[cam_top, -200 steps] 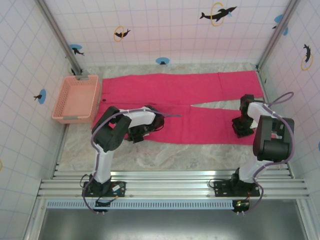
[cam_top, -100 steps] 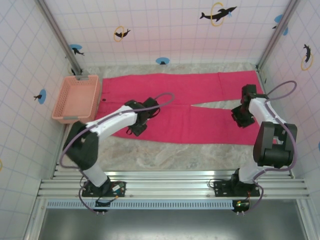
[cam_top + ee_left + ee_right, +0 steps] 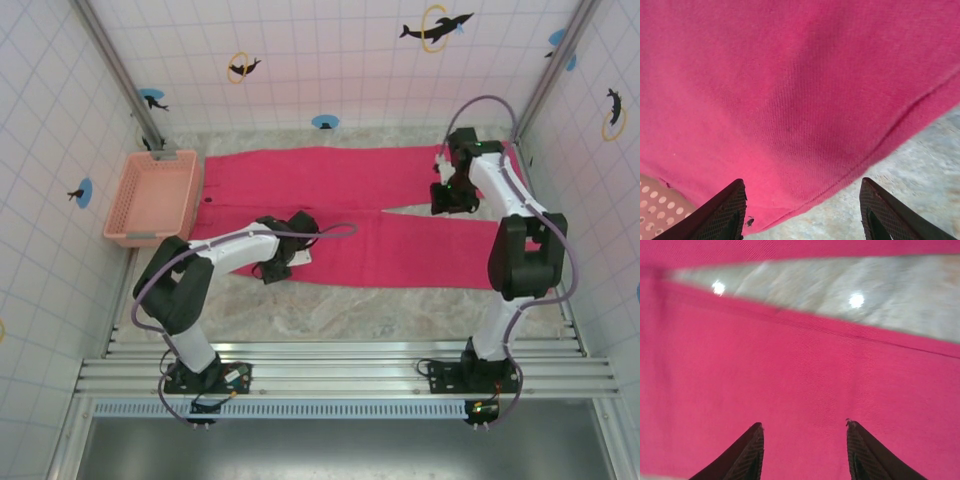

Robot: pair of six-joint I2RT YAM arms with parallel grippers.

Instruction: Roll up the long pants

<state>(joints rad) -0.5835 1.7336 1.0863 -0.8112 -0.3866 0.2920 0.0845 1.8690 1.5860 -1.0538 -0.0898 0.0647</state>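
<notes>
The long pants (image 3: pixel 330 180) lie flat on the table (image 3: pixel 330 305), waist by the basket (image 3: pixel 150 200). My left tool (image 3: pixel 273 266), fingers apart, has stayed at their near edge. My right tool (image 3: pixel 447 197), also apart, jumped up to the gap between the legs. No rolling yet, I think.

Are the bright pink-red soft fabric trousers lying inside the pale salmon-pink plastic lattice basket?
No, the trousers lie spread flat on the marble table, beside the basket.

Plain bright pink-red long pants (image 3: pixel 300 180), salmon-pink lattice basket (image 3: pixel 155 195), gry-marbled table (image 3: pixel 330 310), wht tile walls (image 3: pixel 330 60) w/ blk dolphins
</notes>
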